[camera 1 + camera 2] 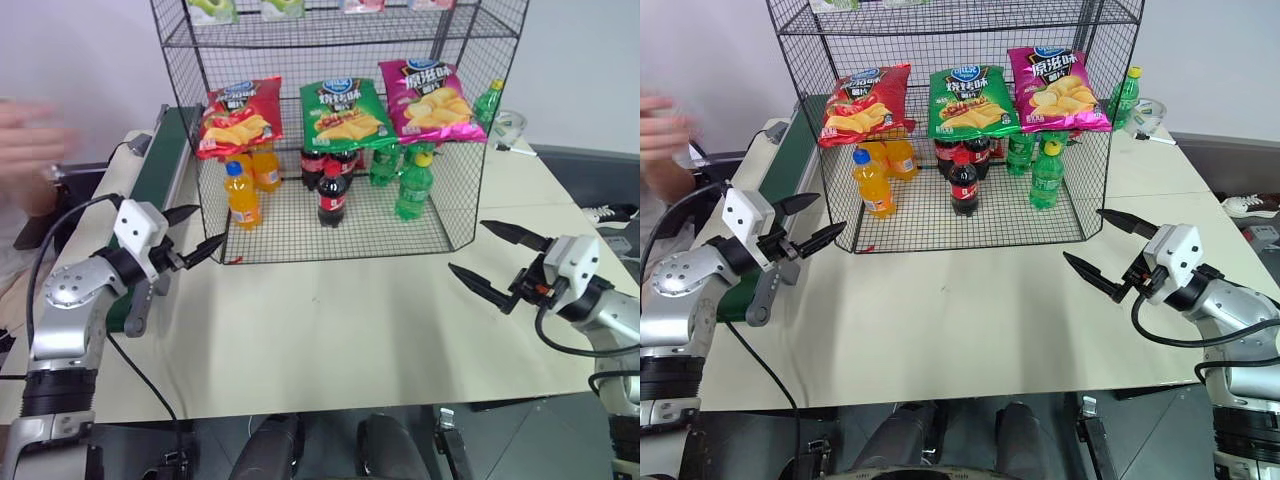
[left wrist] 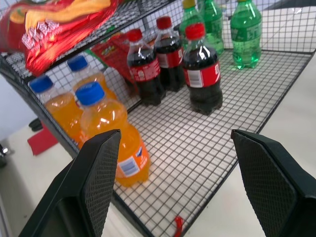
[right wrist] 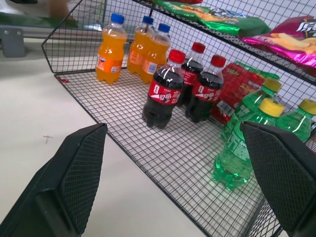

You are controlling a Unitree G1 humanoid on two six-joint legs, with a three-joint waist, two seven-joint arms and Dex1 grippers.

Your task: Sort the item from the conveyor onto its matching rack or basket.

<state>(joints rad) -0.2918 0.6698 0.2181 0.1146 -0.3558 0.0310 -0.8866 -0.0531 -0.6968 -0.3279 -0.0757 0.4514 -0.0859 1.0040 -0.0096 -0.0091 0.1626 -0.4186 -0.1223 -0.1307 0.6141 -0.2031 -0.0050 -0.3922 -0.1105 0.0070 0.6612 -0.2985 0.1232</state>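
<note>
Our left gripper (image 1: 192, 234) at 9 o'clock, jaws spread, empty. Our right gripper (image 1: 487, 257) at 3 o'clock, likewise spread, empty. Red chip bag (image 1: 238, 116) lies on rack (image 1: 455, 205) middle shelf, 11 o'clock, beside green bag (image 1: 346, 112). Conveyor (image 1: 160, 165) runs along rack's left side; person's hand (image 1: 30, 140) hovers near it. Risk we see: left arm reaching toward belt could meet that hand or snag mesh.
</note>
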